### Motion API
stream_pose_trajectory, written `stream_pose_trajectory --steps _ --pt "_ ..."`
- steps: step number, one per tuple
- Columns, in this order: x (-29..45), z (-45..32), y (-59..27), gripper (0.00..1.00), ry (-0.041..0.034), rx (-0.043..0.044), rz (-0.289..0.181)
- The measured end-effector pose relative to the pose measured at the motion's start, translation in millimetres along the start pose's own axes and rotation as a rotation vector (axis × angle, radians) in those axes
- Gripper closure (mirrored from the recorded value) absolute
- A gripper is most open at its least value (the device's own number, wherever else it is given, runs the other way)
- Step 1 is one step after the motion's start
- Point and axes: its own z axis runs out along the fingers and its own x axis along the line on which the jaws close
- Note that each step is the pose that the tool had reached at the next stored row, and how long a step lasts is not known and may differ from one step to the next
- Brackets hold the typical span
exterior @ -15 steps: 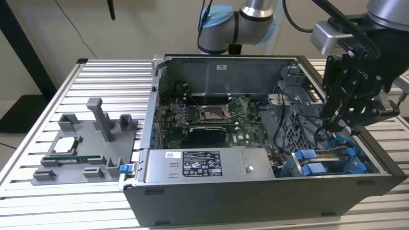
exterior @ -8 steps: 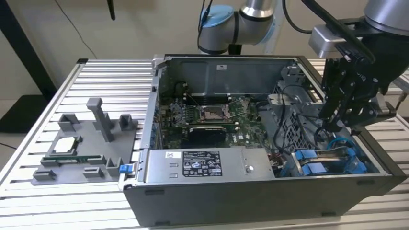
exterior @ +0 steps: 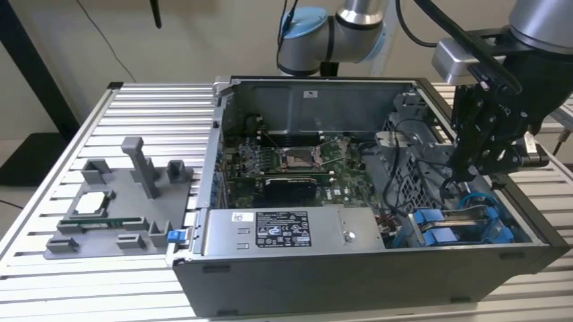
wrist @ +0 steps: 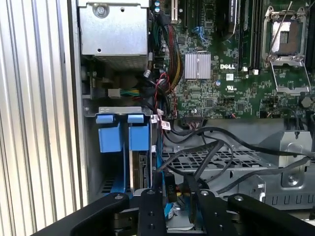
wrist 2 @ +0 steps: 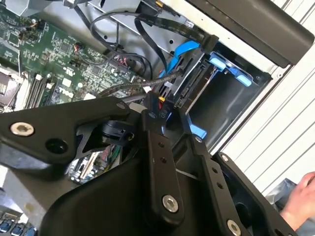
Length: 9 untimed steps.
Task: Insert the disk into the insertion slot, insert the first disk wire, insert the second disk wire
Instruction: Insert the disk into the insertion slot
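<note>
black tool point(wrist: 173, 191), blue latch tabs point(wrist: 109, 135), green motherboard point(wrist: 216, 88)

You have one ribbed aluminium table point(exterior: 134, 107), its slats running side to side in the exterior view.
Item 1: open grey computer case point(exterior: 358, 285), standing flat on the slats at mid-table.
Item 2: grey plastic fixture tray point(exterior: 121, 201), at the case's 9 o'clock, just beside it, flat on the slats.
</note>
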Motion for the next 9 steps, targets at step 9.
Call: stream_pose_trajectory --steps 9 --pt "0.2 1.4 0.0 1.0 0.0056 -0.0002 0.0"
